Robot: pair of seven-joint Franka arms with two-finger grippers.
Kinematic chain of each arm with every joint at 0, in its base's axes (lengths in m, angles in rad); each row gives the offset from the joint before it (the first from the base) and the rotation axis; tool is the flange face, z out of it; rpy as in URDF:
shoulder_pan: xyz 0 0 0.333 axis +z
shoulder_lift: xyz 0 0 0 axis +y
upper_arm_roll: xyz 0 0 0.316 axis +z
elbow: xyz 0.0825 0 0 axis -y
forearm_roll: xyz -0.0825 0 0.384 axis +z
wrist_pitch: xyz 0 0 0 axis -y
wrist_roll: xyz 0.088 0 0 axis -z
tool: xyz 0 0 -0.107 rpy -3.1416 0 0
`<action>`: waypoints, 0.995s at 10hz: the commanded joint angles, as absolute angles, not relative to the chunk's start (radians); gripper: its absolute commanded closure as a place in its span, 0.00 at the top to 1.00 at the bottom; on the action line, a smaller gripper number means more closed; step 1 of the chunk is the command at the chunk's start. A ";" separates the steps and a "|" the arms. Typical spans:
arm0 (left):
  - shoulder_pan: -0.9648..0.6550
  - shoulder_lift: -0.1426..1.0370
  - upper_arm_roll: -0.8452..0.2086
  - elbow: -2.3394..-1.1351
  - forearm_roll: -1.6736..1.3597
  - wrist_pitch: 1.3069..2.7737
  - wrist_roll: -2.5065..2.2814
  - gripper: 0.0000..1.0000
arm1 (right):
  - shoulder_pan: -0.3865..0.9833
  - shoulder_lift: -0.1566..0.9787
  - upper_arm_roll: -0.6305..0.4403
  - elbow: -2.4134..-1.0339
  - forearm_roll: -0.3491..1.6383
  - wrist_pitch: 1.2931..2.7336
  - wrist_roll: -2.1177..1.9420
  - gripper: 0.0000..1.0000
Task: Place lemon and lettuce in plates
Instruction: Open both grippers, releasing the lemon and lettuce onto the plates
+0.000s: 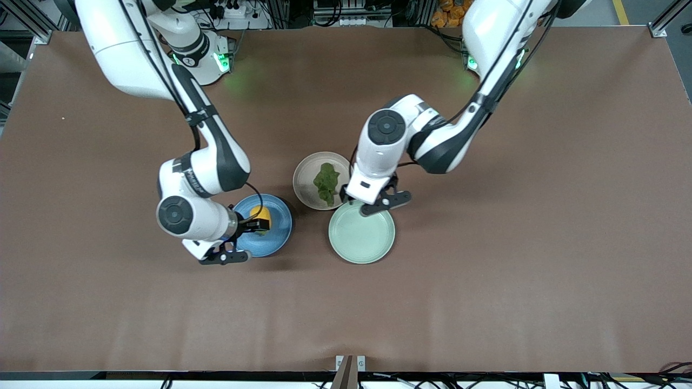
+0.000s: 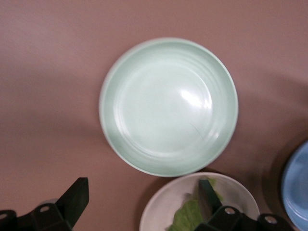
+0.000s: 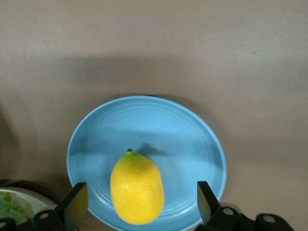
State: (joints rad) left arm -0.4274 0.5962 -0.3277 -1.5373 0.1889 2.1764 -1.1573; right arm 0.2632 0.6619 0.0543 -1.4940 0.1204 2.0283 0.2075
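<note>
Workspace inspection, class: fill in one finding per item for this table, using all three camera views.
Surface: brown table, bare around the plates.
Job's things: lemon on blue plate; lettuce on beige plate.
Clutter: mint-green plate, nothing in it.
Grippers: right gripper open, astride the lemon; left gripper open, over the mint-green plate's edge.
Cables: black cables along both arms.
Surroundings: metal framing past the table's edges.

Yellow lemon [image 3: 137, 187], blue plate [image 3: 192, 139]
</note>
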 commanded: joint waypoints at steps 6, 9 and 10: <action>-0.163 0.427 -0.331 -1.715 0.213 2.158 -0.924 1.00 | 0.115 0.629 0.046 -1.471 0.120 1.924 0.032 1.00; -0.081 0.396 -0.334 -1.715 0.212 2.103 -0.781 1.00 | 0.081 0.591 0.038 -1.471 -0.007 1.919 0.034 1.00; -0.068 0.391 -0.337 -1.720 0.212 2.080 -0.752 1.00 | 0.065 0.578 0.038 -1.471 -0.050 1.919 0.032 1.00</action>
